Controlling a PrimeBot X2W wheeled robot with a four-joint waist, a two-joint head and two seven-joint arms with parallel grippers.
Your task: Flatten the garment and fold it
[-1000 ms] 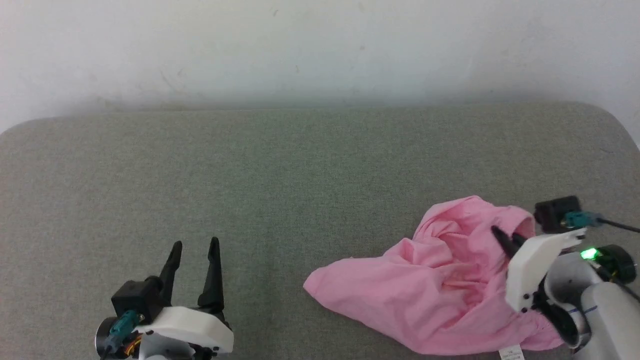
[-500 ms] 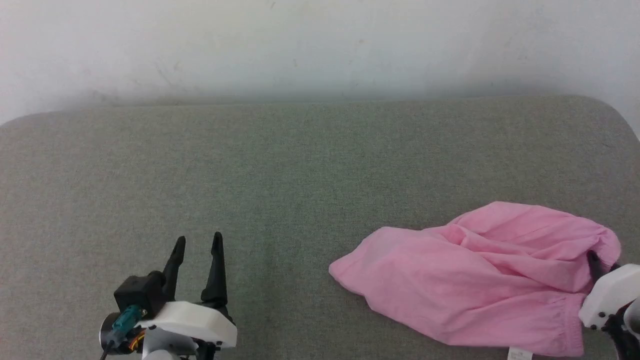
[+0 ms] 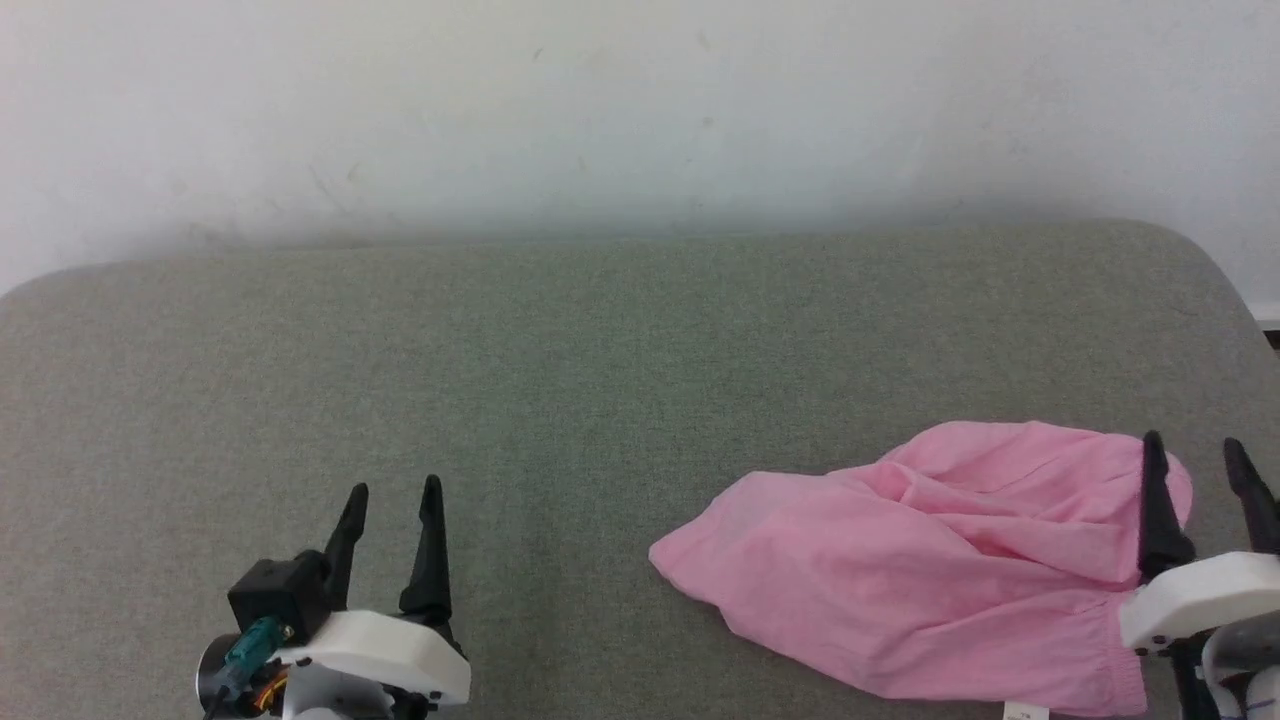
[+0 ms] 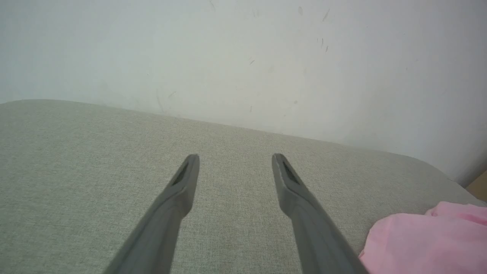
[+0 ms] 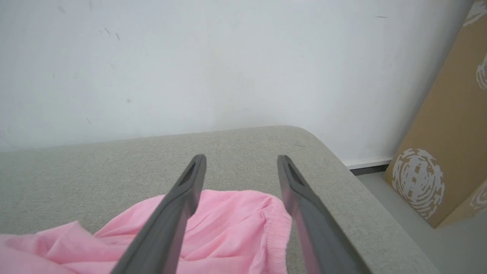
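Head view, one pink garment and two grippers: the garment (image 3: 920, 570) lies rumpled on the right side of the grey cushion (image 3: 600, 350), tapering to a rounded corner toward the middle. Creases bunch at its far right, a gathered elastic edge runs along its near right, and one white label (image 3: 1020, 712) peeks out below. The left gripper (image 3: 394, 487) sits well apart, jaws wide and empty. The right gripper (image 3: 1192, 442) stands over the cloth's right end, jaws wide, gripping nothing; half a second ago its fingers were sunk in that end. One cardboard box (image 5: 449, 133) stands beside the cushion.
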